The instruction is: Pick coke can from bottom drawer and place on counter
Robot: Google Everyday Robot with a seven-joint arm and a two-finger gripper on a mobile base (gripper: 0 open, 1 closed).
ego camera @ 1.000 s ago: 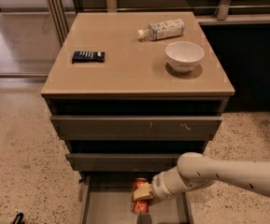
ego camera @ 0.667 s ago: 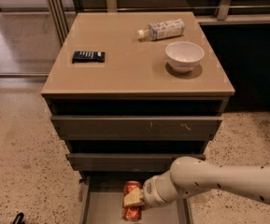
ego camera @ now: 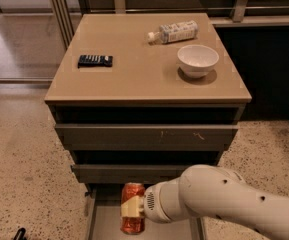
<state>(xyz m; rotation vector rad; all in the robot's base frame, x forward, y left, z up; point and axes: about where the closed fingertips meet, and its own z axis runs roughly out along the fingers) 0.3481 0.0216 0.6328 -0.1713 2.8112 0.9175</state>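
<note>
The coke can (ego camera: 132, 191) is a small red-orange can, upright, held over the open bottom drawer (ego camera: 106, 224) at the bottom of the camera view. My gripper (ego camera: 133, 209) comes in from the right on a white arm and is shut on the coke can, its pale finger (ego camera: 132, 209) across the can's middle. The can's base hangs well above the drawer's grey floor. The counter (ego camera: 134, 59) is the tan top of the cabinet, above the two shut upper drawers.
On the counter stand a white bowl (ego camera: 198, 60) at the right, a white-labelled plastic bottle (ego camera: 174, 32) lying at the back, and a dark flat packet (ego camera: 95, 60) at the left. Speckled floor surrounds the cabinet. My white arm (ego camera: 224, 204) covers the drawer's right side.
My gripper has moved left and well up with the coke can in it; the can now stands higher over the drawer and nearer the drawer fronts.
</note>
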